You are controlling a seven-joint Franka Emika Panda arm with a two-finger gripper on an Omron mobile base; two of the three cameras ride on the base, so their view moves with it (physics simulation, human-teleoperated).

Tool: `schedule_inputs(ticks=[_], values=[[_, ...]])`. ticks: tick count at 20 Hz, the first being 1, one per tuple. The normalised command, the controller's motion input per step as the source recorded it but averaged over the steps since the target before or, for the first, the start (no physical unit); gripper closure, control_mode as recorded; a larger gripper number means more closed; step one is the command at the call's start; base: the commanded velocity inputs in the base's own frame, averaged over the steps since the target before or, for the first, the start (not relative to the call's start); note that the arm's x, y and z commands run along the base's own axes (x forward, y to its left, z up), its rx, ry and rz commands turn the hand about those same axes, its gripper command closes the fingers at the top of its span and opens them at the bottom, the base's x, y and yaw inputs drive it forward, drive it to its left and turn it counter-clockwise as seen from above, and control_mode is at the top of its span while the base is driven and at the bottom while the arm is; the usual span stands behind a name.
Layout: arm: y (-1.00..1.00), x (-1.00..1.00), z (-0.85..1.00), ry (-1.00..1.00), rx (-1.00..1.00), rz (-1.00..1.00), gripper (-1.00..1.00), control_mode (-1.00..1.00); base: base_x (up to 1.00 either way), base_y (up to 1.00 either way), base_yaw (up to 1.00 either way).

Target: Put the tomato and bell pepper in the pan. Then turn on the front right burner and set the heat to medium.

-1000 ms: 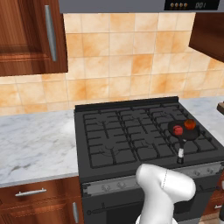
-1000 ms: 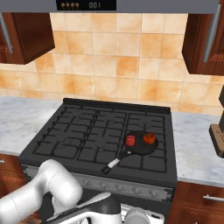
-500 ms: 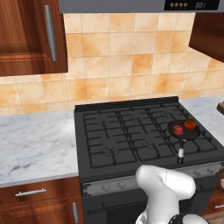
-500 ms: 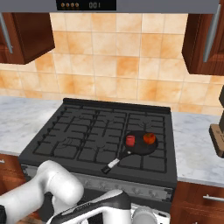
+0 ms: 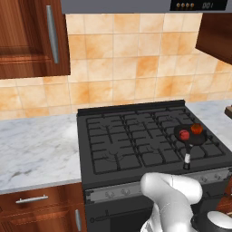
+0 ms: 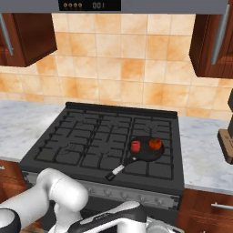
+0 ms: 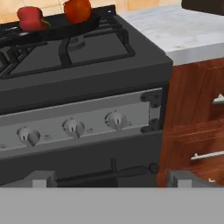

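Fingers [image 7: 112, 179]: spread wide, holding nothing, level with the grey stove knob panel [image 7: 78, 127]. Above, the small black frying pan [image 6: 146, 149] on the front right grate carries the orange-red round tomato [image 6: 155, 144] and crimson lumpy bell pepper [image 6: 135, 146].

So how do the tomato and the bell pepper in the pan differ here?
The tomato is orange-red and smoothly round; the bell pepper is a deeper crimson and lumpy, slightly blocky. The tomato looks a bit larger than the bell pepper. From the right base view the tomato lies to the right, the bell pepper to the left. Both rest inside the black pan on the cooktop, close together.
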Motion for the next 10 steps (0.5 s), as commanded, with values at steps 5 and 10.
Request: schedule_inputs(ticks=[5,10], values=[[0.03,0.07,-0.01,-0.20,0.01,-0.02,-1.00,-1.00,0.00,0.00,0.00],[0.12,0.22,-0.05,-0.12,0.00,0.00,-1.00,-1.00,0.00,0.00,0.00]])
